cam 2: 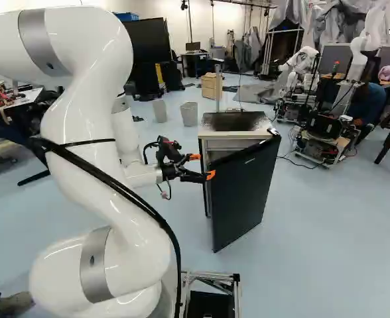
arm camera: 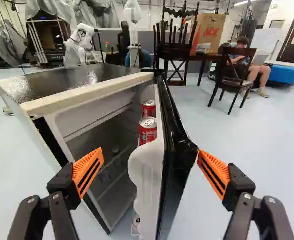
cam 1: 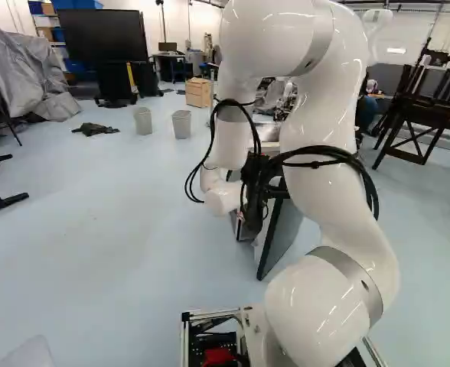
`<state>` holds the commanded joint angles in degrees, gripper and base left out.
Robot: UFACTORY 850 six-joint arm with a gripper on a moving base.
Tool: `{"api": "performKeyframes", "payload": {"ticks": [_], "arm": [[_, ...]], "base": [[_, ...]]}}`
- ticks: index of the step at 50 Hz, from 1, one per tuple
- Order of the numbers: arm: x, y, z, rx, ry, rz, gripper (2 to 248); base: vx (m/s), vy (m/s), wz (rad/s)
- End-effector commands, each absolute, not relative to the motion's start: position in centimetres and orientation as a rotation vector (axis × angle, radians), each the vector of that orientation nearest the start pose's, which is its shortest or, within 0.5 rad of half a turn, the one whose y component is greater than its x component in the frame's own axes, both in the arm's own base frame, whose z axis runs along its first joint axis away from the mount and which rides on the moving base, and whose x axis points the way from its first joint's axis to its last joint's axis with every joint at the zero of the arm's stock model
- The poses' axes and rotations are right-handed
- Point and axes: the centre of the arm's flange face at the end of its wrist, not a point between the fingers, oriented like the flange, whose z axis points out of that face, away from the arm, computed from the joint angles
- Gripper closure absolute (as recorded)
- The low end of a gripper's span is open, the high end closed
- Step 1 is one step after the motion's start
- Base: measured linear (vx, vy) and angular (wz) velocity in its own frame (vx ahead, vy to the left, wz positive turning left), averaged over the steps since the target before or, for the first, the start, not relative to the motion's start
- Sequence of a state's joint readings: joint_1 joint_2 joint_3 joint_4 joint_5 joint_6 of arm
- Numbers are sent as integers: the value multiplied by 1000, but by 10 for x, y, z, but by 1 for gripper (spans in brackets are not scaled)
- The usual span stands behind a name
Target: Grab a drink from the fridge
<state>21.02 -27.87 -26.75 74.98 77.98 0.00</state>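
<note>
Centre of right base view: my black, orange-padded gripper [cam 2: 202,166] stands open, nearer upright red metal can [arm camera: 148,132] ahead.

At ten o'clock in the left base view lies a crumpled grey cover [cam 1: 18,65], with a dark cloth [cam 1: 95,129] on the floor [cam 1: 118,229]. A black screen [cam 1: 102,34] stands at eleven o'clock, dark wooden furniture [cam 1: 420,113] at two.
</note>
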Motion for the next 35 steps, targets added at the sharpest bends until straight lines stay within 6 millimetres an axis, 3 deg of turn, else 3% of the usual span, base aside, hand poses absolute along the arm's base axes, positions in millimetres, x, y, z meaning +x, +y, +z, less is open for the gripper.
{"api": "performKeyframes", "payload": {"ticks": [35], "arm": [[295,10,265,1831,-892,1405,3]], "base": [[0,0,0]]}}
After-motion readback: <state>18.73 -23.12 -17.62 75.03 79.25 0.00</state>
